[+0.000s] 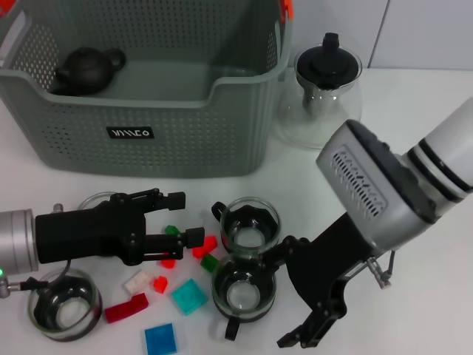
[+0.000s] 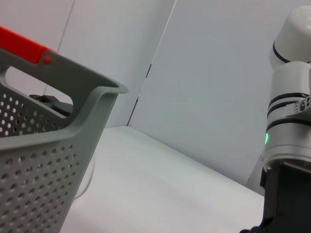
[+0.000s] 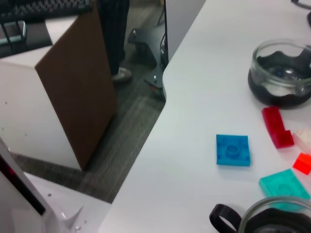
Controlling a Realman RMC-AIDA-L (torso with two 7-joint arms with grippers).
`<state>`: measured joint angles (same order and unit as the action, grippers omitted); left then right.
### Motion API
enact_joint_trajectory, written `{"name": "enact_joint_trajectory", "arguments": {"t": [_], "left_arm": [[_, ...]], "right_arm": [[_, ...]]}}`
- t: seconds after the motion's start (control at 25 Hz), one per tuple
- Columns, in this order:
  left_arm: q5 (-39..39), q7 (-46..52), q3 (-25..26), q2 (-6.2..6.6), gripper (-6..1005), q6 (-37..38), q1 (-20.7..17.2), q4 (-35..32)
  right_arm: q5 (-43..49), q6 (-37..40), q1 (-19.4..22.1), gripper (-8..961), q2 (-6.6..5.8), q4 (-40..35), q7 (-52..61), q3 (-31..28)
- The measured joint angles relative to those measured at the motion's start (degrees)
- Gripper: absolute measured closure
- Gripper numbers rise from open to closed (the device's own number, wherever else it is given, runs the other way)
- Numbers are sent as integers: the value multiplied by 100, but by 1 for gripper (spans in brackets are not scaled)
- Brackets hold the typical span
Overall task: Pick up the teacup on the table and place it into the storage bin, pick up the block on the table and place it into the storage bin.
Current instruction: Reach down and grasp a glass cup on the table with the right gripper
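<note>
The grey-green storage bin (image 1: 170, 140) stands at the back left, and its corner (image 2: 48, 165) fills the left part of the left wrist view. Three glass teacups are in plain sight: one (image 1: 251, 222) in the middle, one (image 1: 242, 290) in front of it and one (image 1: 63, 303) at the front left. Small blocks lie between them, among them red (image 1: 126, 308), teal (image 1: 189, 296) and blue (image 1: 160, 339) ones. My left gripper (image 1: 188, 218) is open high over a green block (image 1: 171, 231). My right gripper (image 1: 275, 299) is open just right of the front teacup.
A dark teapot (image 1: 87, 70) lies inside the bin. A glass teapot (image 1: 325, 89) with a black lid stands right of the bin. Another glass cup (image 1: 96, 201) is partly hidden behind my left gripper. The table's front edge (image 3: 160, 126) drops to the floor beside a brown cabinet (image 3: 77, 92).
</note>
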<state>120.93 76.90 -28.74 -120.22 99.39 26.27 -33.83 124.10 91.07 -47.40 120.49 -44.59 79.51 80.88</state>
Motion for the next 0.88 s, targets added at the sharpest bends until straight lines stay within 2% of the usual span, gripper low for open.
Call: {"name": "enact_joint_trajectory", "arguments": {"t": [0.4, 0.88], "left_arm": [[0, -32, 0, 37, 139, -55, -43, 0], [0, -39, 0, 32, 139, -88, -61, 0]], "right_arm": [[-42, -504, -121, 32, 40, -6, 49, 578], [-273, -1202, -140, 36, 54, -115, 199, 1580]]}}
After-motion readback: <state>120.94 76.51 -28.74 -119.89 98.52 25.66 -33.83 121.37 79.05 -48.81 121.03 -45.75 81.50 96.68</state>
